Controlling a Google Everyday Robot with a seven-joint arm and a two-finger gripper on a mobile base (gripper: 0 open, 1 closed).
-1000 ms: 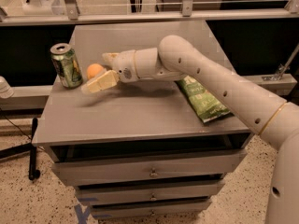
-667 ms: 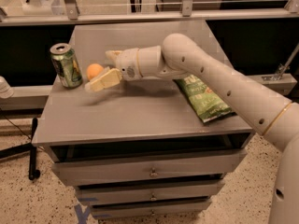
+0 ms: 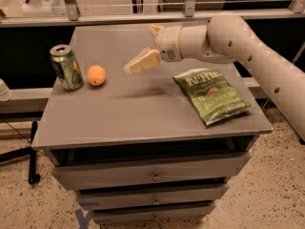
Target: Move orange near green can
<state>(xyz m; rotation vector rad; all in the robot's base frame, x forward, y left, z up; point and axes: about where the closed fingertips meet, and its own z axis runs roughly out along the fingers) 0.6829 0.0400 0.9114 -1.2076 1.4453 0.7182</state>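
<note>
The gripper (image 3: 140,49) has let go of the orange (image 3: 96,75) and moved away toward the upper middle of the frame, with its two fingers wide apart and nothing in them. The one orange sits on the desk (image 3: 143,113) at the left, just beside the one green can (image 3: 66,67). At the right lies one green chip bag (image 3: 212,95) with a word that looks like "Kettle".

bare tabletop (image 3: 143,109) between orange (image 3: 96,75) and chip bag (image 3: 212,95), gripper (image 3: 148,46) above it, green can (image 3: 66,67) close beside orange
</note>
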